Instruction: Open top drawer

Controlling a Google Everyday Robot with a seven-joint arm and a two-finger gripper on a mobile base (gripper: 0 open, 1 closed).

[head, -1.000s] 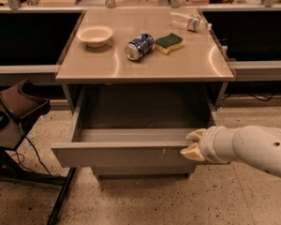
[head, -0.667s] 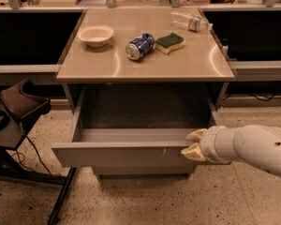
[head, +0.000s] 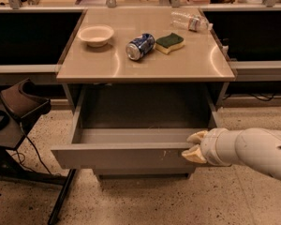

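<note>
Nothing has visibly moved since the earlier frames: the claw [head: 194, 146] sits at the same spot on the right end of the drawer front, and the top drawer [head: 126, 156] is pulled out just as far. The drawer stands wide open below the counter [head: 178, 64], with its plain grey inside in full view and its flat front nearest the camera. Small white scuffs show on the front, right of centre.

The claw reaches in from the right on a thick white arm [head: 253, 151]. Its two tan fingers [head: 197, 136] are spread apart with a gap between them. One is level with the top rim of the drawer front and the other lower, against the front's right end. It has no loose thing in its hold.

On the counter, a pale bowl [head: 96, 34] sits to the left. A blue can [head: 140, 46] lies on its side near the middle, with a green and yellow sponge [head: 169, 42] just beside it. A clear plastic bottle [head: 189, 20] lies at the back right.
</note>
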